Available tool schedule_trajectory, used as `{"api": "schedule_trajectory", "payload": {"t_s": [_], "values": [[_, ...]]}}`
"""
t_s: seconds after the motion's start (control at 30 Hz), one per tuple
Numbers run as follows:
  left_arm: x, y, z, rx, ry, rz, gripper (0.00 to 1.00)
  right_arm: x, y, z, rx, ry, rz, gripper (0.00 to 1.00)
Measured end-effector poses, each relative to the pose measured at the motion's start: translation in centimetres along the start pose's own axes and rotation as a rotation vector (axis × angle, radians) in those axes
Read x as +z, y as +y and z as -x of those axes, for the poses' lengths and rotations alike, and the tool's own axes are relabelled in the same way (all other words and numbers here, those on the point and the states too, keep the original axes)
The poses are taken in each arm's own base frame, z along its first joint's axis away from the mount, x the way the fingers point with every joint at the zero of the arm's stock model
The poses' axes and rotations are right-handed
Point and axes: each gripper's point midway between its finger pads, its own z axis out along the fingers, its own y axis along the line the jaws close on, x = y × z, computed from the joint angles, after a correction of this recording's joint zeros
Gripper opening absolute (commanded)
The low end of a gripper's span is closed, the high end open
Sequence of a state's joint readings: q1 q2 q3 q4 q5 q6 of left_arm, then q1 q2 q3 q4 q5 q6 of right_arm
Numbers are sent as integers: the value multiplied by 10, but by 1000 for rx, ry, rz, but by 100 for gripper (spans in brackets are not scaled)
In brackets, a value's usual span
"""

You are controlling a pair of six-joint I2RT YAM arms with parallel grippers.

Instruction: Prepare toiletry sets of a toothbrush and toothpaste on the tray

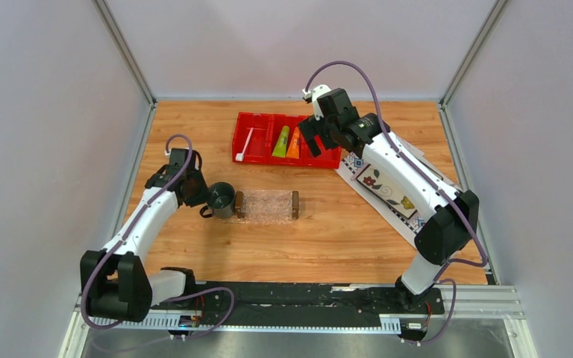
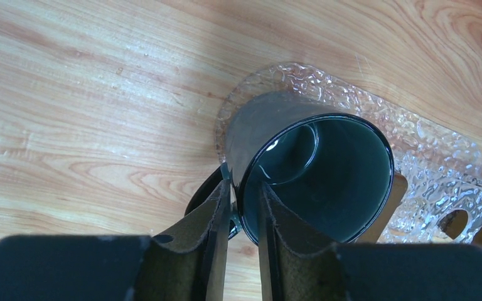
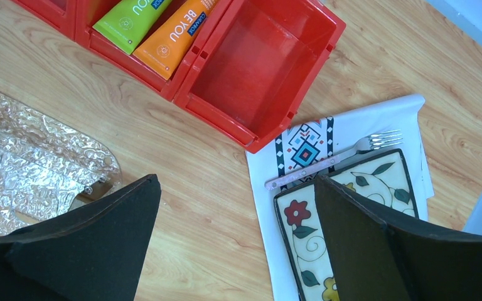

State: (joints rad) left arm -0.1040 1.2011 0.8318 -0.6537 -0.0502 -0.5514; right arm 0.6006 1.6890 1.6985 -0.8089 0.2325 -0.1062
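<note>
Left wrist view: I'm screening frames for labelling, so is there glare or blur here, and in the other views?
Left wrist: a glare streak inside the mug, and the left fingers close up and blurred. Right wrist: the crinkled tray glints, and the right fingers are dark and soft. Top external: even light, soft shadows, all in focus.

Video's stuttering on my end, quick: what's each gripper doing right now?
Left gripper: jaws narrowly apart astride the rim of the dark grey-green mug; grip cannot be told.
Right gripper: open wide, holding nothing.
</note>
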Motion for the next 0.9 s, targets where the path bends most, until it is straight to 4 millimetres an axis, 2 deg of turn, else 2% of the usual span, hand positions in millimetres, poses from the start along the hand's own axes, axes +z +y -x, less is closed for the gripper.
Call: {"api": "schedule_trajectory", "payload": {"t_s": [0.27, 0.5, 0.7, 0.9], "values": [[-13, -2, 7, 13, -51, -23, 46, 5, 4, -1, -4, 11, 17, 99], [-35, -6, 27, 62, -135, -46, 52, 9, 11, 19, -4, -24, 56, 98], [-51, -9, 43, 174, -202, -67, 57, 12, 21, 35, 5, -56, 112, 95], [-57, -8, 49, 359, -224, -79, 61, 32, 32, 40, 19, -57, 138, 94]]}}
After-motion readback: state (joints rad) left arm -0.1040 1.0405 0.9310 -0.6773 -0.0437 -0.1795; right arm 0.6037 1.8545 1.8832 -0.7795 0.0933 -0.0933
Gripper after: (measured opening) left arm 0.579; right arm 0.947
